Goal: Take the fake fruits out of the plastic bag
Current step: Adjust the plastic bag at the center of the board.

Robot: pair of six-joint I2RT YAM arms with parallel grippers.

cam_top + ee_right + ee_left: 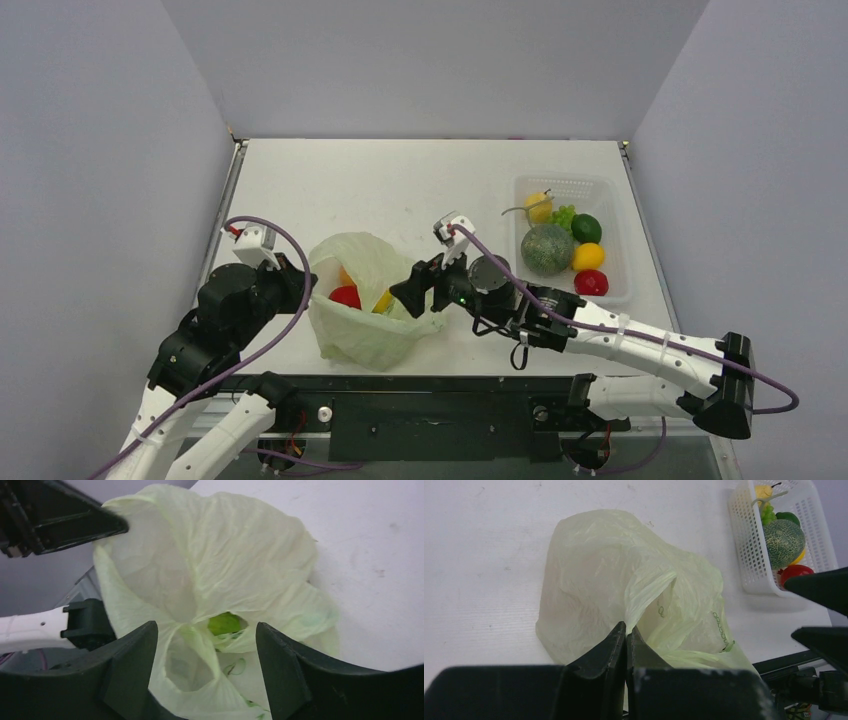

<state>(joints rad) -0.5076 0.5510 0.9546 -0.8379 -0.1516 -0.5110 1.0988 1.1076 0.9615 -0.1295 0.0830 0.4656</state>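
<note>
The pale green plastic bag [365, 320] lies at the near middle of the table, its mouth open upward. Inside it I see a red fruit [346, 296], a yellow fruit [383, 300] and an orange one behind them. My left gripper [305, 285] is shut on the bag's left handle [649, 587]; the left wrist view shows its tips [626, 628] pinching the film. My right gripper [412, 292] is open at the bag's right side. In the right wrist view [205, 630] its jaws straddle a loop handle [192, 655] without touching it. A green fruit [224, 623] shows through a gap.
A white mesh basket [520, 190] stands at the right. It holds a mottled green melon [547, 250], a stemmed yellow pear [540, 207], green grapes, a dark green fruit [587, 228], a yellow-orange one [588, 256] and a red one [591, 283]. Grey walls enclose the table.
</note>
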